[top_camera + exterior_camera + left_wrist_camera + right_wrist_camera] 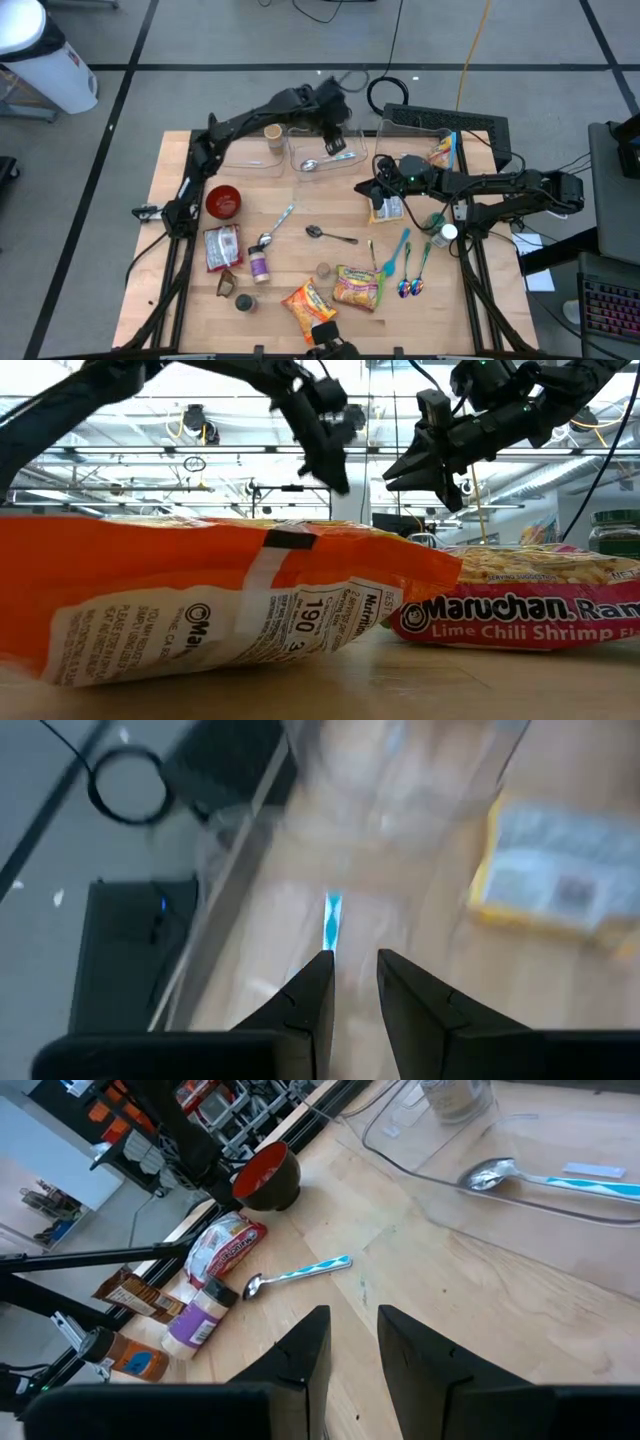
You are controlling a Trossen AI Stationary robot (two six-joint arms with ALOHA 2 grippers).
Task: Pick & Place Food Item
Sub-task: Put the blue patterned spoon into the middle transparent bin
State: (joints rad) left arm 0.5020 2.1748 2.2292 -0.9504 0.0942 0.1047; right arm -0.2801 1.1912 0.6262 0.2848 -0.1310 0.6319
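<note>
High view: my left pincer (335, 143), fingers narrowly parted and empty, hovers over the clear tray (345, 168) at the far edge; right pincer (378, 190), likewise nearly closed, hangs above a yellow food packet (388, 208). I fear it slips.

spoon (322, 163) in clear tray (300, 150) | bowl (223, 201) left of tray | cup (272, 133) beside tray
</note>
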